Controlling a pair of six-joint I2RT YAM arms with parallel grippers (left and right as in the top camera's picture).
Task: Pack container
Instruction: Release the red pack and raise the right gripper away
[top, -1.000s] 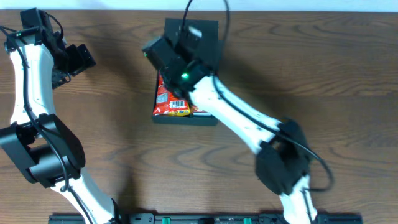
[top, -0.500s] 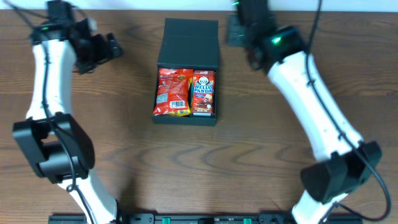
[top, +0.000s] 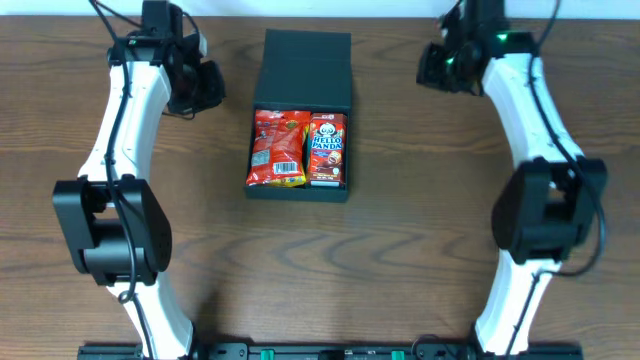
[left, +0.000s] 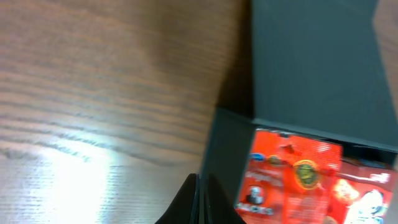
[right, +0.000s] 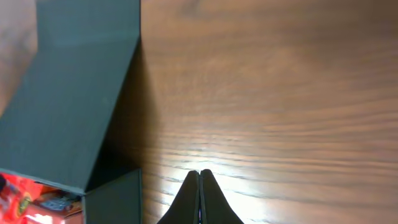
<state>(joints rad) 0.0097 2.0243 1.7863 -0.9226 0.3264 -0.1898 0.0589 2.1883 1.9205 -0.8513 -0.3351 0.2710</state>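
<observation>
My left end effector (top: 203, 86) hangs over the table (top: 400, 260) just left of the container (top: 305, 70), fingers pressed tight together with nothing between them. My right end effector (top: 437, 66) hangs farther off on the container's right side, likewise pinched closed and empty. The container sits between my two arms toward the far edge of the table, its lid folded back flat away from me, and inside a red bag (top: 278, 148) and a Hello Panda box (top: 327, 150) lie side by side, touching.
</observation>
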